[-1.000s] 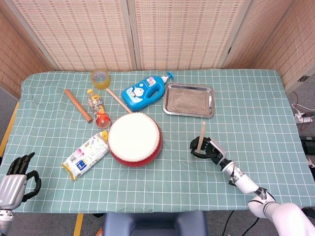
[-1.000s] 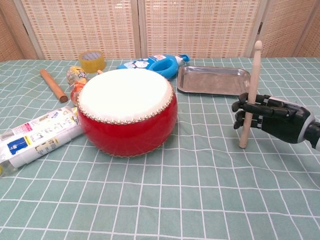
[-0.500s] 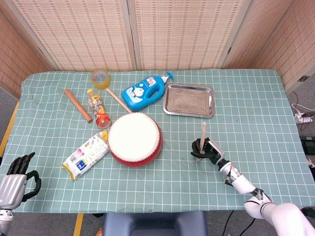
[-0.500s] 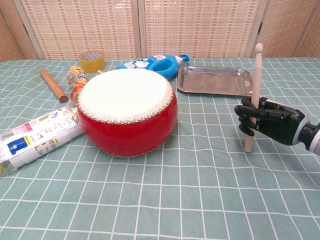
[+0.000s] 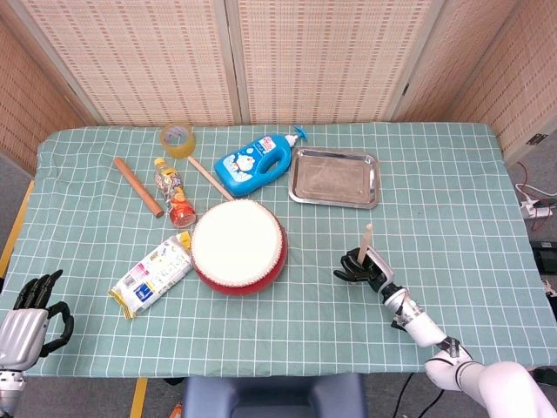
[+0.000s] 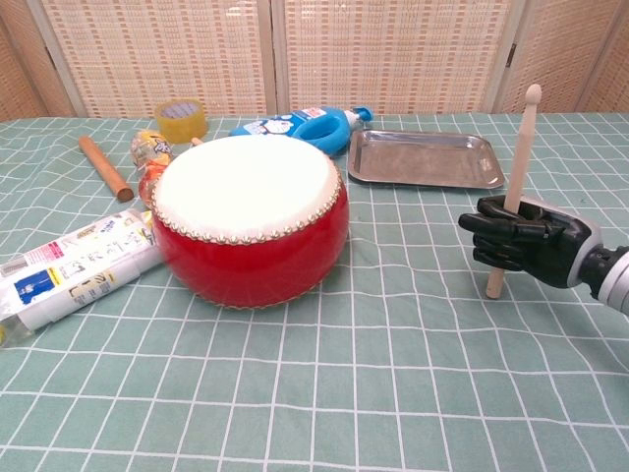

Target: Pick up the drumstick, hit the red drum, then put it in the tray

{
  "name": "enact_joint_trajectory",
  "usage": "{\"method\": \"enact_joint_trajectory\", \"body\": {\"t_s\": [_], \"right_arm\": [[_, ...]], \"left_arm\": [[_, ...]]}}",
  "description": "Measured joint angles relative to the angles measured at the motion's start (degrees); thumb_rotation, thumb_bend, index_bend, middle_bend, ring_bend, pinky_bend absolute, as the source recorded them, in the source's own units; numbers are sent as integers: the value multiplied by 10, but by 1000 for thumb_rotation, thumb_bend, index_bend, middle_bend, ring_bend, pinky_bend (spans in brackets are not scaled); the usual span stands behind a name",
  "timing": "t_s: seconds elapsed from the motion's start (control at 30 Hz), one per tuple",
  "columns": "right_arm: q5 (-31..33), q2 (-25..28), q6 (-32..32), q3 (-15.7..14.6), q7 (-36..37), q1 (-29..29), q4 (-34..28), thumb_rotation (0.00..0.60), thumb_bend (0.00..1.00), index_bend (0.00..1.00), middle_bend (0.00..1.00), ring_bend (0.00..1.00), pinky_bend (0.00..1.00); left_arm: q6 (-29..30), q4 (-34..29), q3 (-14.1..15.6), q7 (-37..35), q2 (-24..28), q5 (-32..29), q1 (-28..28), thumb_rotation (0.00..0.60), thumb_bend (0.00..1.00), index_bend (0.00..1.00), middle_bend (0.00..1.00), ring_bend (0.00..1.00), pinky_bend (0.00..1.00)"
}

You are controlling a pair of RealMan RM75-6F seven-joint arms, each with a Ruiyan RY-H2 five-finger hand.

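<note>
The right robot hand grips the drumstick near its lower end; over the last second it has stayed almost in place and tilted the stick's tip rightward, away from the red drum. That looks like the hand firming its grip before lifting the stick. Open cloth lies between hand and drum, the tray sits well behind, and the table's near edge is close. The left robot hand hangs empty, fingers loosely curled, over the table's near left corner.

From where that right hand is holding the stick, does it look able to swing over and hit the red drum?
Probably yes. The right hand grips the drumstick nearly upright, and only bare cloth lies between it and the red drum. Nothing blocks the way.
</note>
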Motion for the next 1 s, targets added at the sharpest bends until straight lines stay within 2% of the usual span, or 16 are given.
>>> {"method": "enact_joint_trajectory", "body": {"t_s": [0.13,0.4,0.63,0.73,0.83,1.0], "right_arm": [[9,-2,2,10,-18,-3,-8,600,171,1000,996,1000,1000],[14,4,8,19,-30,-6,-30,600,512,1000,1000,1000,1000],[7,34,27,27,-62,-1,-81,600,613,1000,1000,1000,1000],[5,55,29,34,-112,6,-110,600,621,1000,1000,1000,1000],[7,77,25,46,-196,17,-145,600,622,1000,1000,1000,1000],[24,113,6,78,-410,42,-212,600,624,1000,1000,1000,1000]], "left_arm": [[0,1,0,0,-1,-1,0,600,218,13,0,0,4],[2,2,-2,5,-2,-1,0,600,218,13,0,0,4],[7,2,-5,11,0,-3,0,600,233,13,0,0,4],[10,3,-6,8,1,-1,0,600,233,13,0,0,4],[14,4,-7,5,3,2,0,600,233,14,0,0,4],[19,4,-8,2,4,9,-1,600,231,14,0,0,5]]}}
